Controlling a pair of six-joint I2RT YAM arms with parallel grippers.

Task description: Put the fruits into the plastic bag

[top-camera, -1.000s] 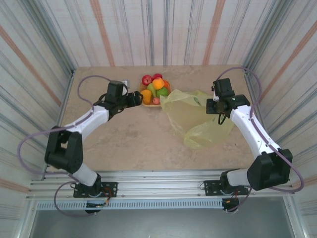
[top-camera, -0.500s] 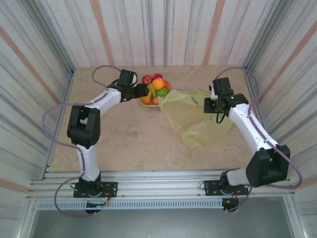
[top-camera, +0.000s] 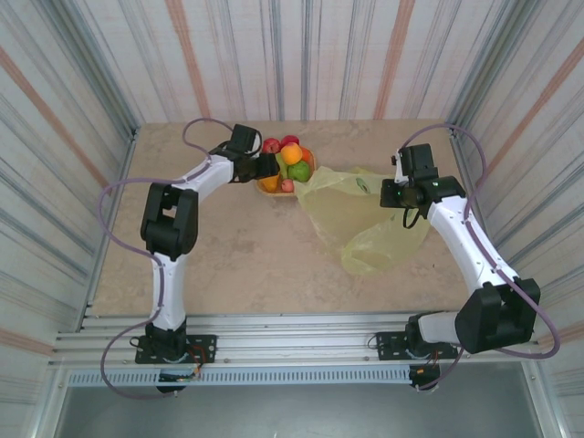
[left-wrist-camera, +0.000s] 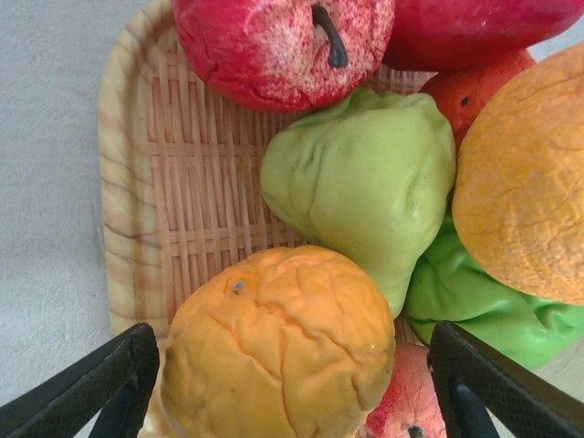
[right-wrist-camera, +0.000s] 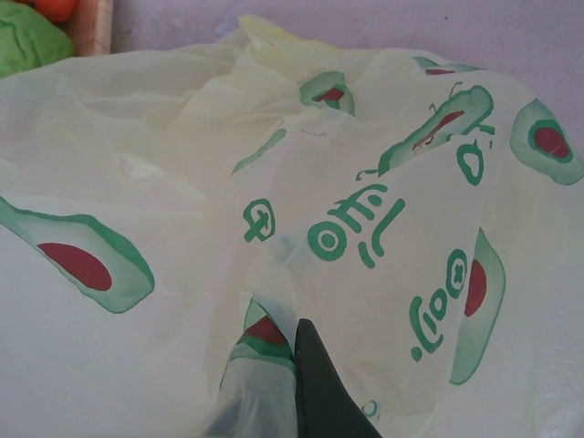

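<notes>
"Orange fruit [left-wrist-camera: 283,356] sits between the fingers of our left gripper [left-wrist-camera: 292,388], which is spread wide and holds nothing. What worries us?"

"That orange is packed against the green fruit [left-wrist-camera: 365,182] and the small pinkish one [left-wrist-camera: 411,411] in the wicker tray [left-wrist-camera: 123,182]. If we close crooked, the round skin may squirt out, or we may nudge a neighbour over the rim onto the surface [top-camera: 246,255]."

"And the bag?"

"Our plastic bag [top-camera: 365,219] lies crumpled right of centre in the top view, just beside the tray, with our right gripper [top-camera: 394,193] at its right edge. Thin plastic may sag shut, so a carried fruit could land on top instead of inside."

"Has the right gripper pinched it?"

"We cannot tell. The right wrist view shows one dark finger [right-wrist-camera: 315,383] low in the frame with plastic folded against it; we cannot make out the bag's opening there. The top view gives us both arms and the pile of fruits [top-camera: 287,160] at upper middle, while the left wrist view gives the gap around the orange."
</notes>
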